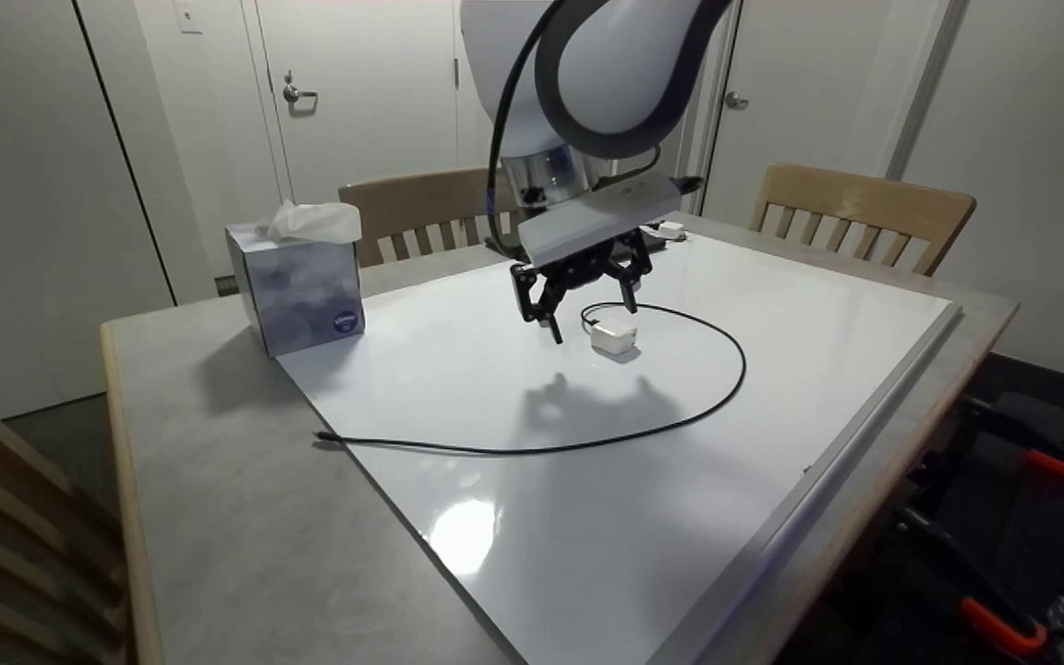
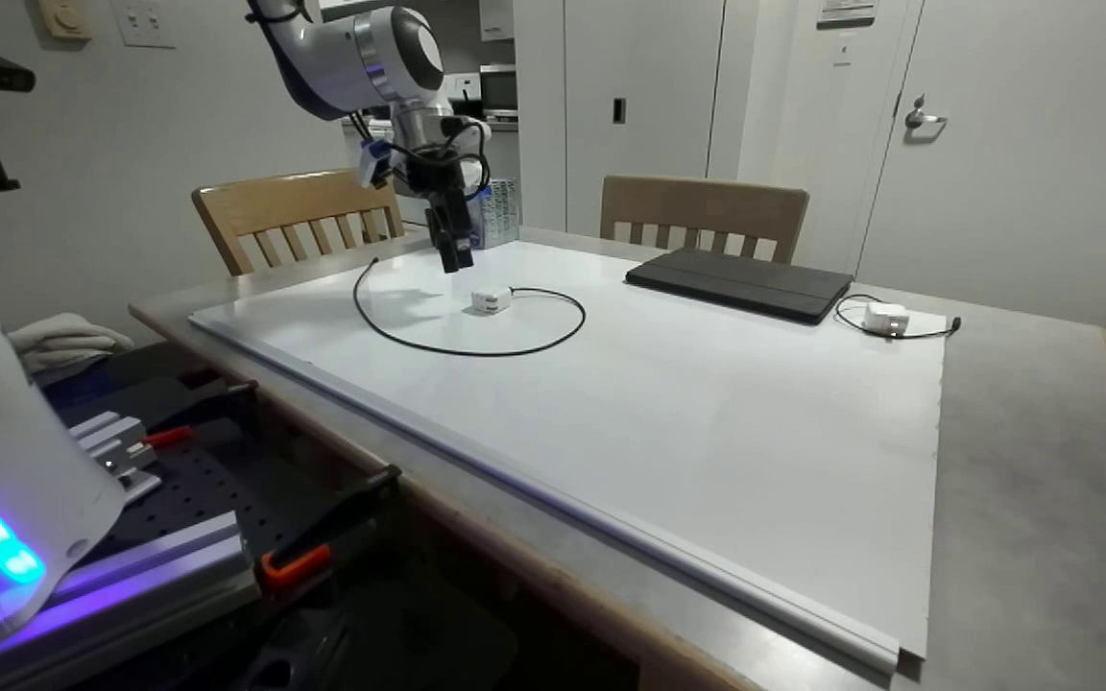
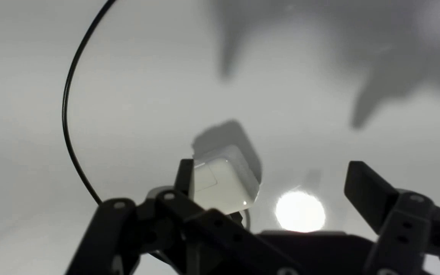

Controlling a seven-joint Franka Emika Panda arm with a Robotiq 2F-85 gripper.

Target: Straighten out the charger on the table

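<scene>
The charger [image 1: 532, 452] lies on the counter [image 2: 1043, 480], bent in a wide curve. In an exterior view, its free end passes over the edge of the glossy white top [image 2: 735, 413] and reaches onto the grey border [image 1: 218, 443]. The rest of it lies within the white top, apart from the metal rail [image 2: 707, 563] which runs along one long side. A broad stretch of white surface is between the curve and this rail, a broader one extends toward the far end, and there is also room inside the curve. The tissue box [image 1: 310, 296] stands at a corner of the white top, apart from the free end.

The pincer [image 1: 594, 323] hangs above the counter, near the white plug block [image 1: 613, 338] of the charger. Its fingers [image 3: 371, 194] are spread wide, and in the wrist view one of them hides part of this block.

Counting the things, I find one pincer, one charger, one tissue box and one flat dark slab [image 2: 740, 281]. The plug blocks are two: beside the slab sits a second block [image 2: 886, 318], with a second black cable [image 2: 927, 336] close around it. In an exterior view, the wooden chairs [image 1: 864, 189] are three.
</scene>
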